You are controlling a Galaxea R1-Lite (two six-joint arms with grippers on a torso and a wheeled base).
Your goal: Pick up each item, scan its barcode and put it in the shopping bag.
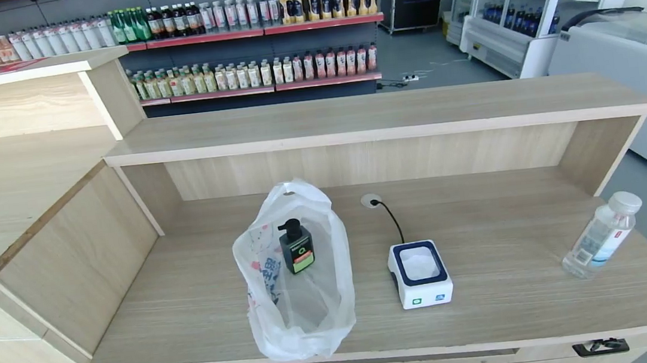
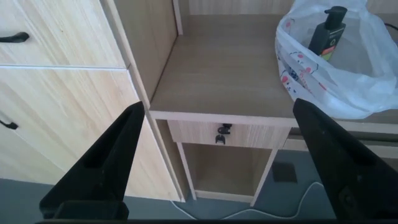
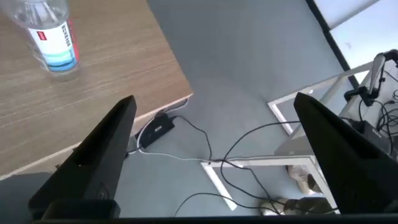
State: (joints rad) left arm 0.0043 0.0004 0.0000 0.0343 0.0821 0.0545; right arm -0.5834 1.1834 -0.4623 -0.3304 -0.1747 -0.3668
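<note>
A dark pump bottle (image 1: 296, 247) is seen inside the translucent white plastic shopping bag (image 1: 325, 316) at frame centre, a clear plastic water bottle (image 1: 601, 234) at the wooden table's (image 1: 493, 308) right edge, and the left gripper (image 2: 217, 104) and right gripper (image 3: 214, 98) are held spread wide, empty.

No print is legible. The pump bottle (image 1: 296, 247) bears a green-and-orange label, the water bottle (image 1: 601, 234) a red-and-blue one, and the scanner (image 1: 420, 273) 2 small square icons.
</note>
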